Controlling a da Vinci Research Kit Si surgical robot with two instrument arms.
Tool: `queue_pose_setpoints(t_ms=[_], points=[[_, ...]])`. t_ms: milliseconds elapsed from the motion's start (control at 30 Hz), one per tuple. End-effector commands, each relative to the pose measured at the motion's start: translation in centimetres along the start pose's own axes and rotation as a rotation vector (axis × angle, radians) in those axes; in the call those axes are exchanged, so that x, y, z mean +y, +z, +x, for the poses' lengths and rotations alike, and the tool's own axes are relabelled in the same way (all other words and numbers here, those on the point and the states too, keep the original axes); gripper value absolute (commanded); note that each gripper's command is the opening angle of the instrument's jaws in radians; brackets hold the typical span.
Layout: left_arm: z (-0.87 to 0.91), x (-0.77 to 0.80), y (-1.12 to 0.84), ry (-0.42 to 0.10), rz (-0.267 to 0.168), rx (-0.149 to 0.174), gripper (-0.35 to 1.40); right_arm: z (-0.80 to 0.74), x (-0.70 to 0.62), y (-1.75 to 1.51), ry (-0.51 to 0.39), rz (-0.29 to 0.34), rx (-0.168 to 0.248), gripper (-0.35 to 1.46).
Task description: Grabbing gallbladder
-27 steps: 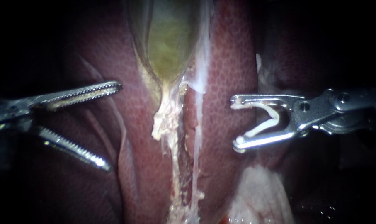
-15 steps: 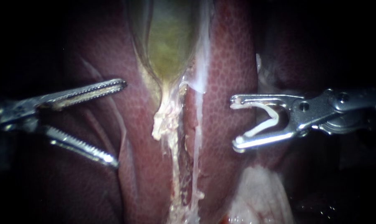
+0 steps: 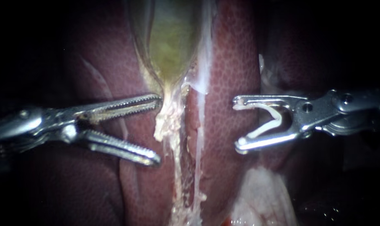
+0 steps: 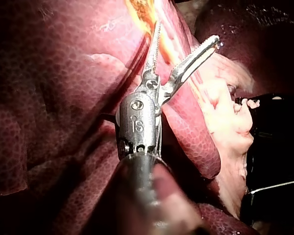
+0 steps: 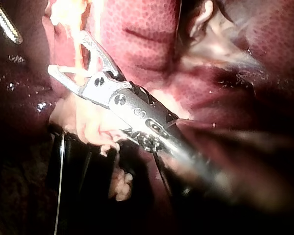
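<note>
**Approach to the gallbladder, endoscope view.** The left instrument (image 3: pixel 157 129) lies with its long serrated jaws parted in a moderate V and nothing gripped between them. Its upper jaw tip is just beside the point where the gallbladder (image 3: pixel 171 42) narrows, and its lower tip is over the liver (image 3: pixel 233 62) below. Whether the upper tip already touches tissue cannot be told.

The gallbladder fills the upper middle of the field — a smooth, glistening, green-yellow sac, translucent at its edges. It tapers downward to a neck, from which a ragged, pale, fibrous strand (image 3: pixel 166 121) hangs along the groove between two liver lobes. The liver is dark red and moist, finely mottled in a cobblestone pattern.

The right instrument (image 3: pixel 239 123) stands apart on the far side of the groove. Its smooth jaws are wide, with a pale V-shaped clip (image 3: pixel 270 121) seated between them and touching both.

**Technique, as judged.** The bite is best taken on the tapered wall of the sac rather than on the frayed strand (which looks likely to tear or slip). Both jaws should straddle a fold before closing. The wall appears thin and slippery — a shallow bite may slide off, and a hard one may puncture. Closing slowly, with the lower jaw kept off the liver surface, would guard against both.
</note>
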Motion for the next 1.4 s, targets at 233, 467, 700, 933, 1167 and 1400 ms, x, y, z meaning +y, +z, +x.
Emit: queue_pose_setpoints(t_ms=[233, 467, 700, 933, 1167, 1400], points=[[0.19, 0.15, 0.10, -0.030, -0.040, 0.025, 0.51, 0.00, 0.00, 0.00, 0.000, 0.000, 0.000, 0.60], [0.29, 0.33, 0.07, -0.059, -0.098, 0.056, 0.36, 0.01, 0.00, 0.01, 0.000, 0.000, 0.000, 0.60], [0.32, 0.39, -0.01, -0.119, -0.118, 0.076, -0.35, 0.01, 0.00, 0.01, 0.000, 0.000, 0.000, 0.60], [0.22, 0.29, -0.09, -0.164, -0.127, 0.096, -0.35, 0.01, 0.00, 0.01, 0.000, 0.000, 0.000, 0.60], [0.17, 0.22, -0.15, -0.172, -0.128, 0.098, -0.35, 0.01, 0.00, 0.01, 0.000, 0.000, 0.000, 0.60], [-0.16, 0.15, -0.41, -0.189, -0.136, 0.098, -0.35, 0.01, 0.00, 0.01, 0.000, 0.000, 0.000, 0.60]])
